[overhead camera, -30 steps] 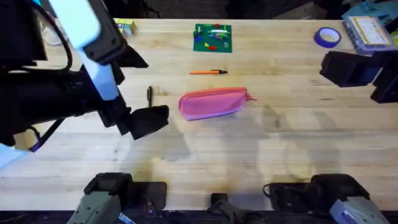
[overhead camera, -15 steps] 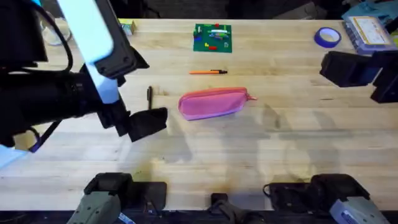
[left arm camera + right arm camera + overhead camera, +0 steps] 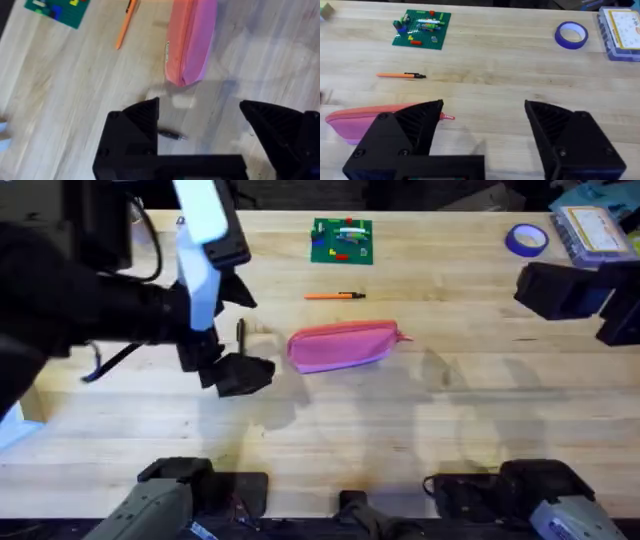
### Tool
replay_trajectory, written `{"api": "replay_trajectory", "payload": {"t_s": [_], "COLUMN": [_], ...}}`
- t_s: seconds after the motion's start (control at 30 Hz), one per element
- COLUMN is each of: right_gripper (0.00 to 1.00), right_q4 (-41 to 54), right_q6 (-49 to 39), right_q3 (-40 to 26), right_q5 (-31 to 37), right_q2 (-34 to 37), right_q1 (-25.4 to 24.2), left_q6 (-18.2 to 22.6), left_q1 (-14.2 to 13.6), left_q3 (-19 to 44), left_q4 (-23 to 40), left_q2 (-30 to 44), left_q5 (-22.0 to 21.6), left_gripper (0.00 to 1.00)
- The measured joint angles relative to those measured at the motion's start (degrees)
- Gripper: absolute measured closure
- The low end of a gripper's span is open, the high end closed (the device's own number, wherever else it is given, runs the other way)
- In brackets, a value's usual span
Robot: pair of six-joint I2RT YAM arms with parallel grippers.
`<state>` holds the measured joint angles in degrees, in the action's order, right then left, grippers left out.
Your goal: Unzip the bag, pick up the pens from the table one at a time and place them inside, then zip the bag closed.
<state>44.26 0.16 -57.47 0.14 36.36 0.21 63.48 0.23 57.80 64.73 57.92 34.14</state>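
The pink bag lies zipped shut mid-table, also seen in the left wrist view and the right wrist view. An orange pen with a black end lies just behind the bag. A slim dark pen lies left of the bag. My left gripper hovers open over that dark pen, its fingers straddling it with a wide gap. My right gripper hangs open at the right, holding nothing.
A green board with small pieces sits at the back centre. A blue tape roll and a plastic box are at the back right. A small yellow-green block is at the back left.
My left arm has come down and turned a little, bringing its gripper slightly closer to the dark pen and the bag. The right arm and the bag have not moved.
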Motion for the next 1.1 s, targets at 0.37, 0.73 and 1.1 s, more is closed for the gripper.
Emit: {"api": "replay_trajectory", "payload": {"t_s": [0.37, 0.73, 1.1], "right_gripper": [0.003, 0.003, 0.003], "right_q4": [-0.5, -0.5, -0.5], "right_q6": [0.0, 0.0, 0.0], "right_q3": [0.0, 0.0, 0.0], "right_q5": [0.0, 0.0, 0.0], "right_q2": [0.0, 0.0, 0.0], "right_q1": [0.0, 0.0, 0.0], "left_q6": [3.8, 4.1, 4.1], "left_q1": [0.0, 0.0, -5.4], "left_q3": [0.0, 0.0, 0.0], "left_q4": [-2.8, -8.0, -11.6], "left_q2": [11.6, 22.0, 30.7], "left_q5": [4.7, 7.7, 9.6], "left_gripper": [0.006, 0.008, 0.007]}}
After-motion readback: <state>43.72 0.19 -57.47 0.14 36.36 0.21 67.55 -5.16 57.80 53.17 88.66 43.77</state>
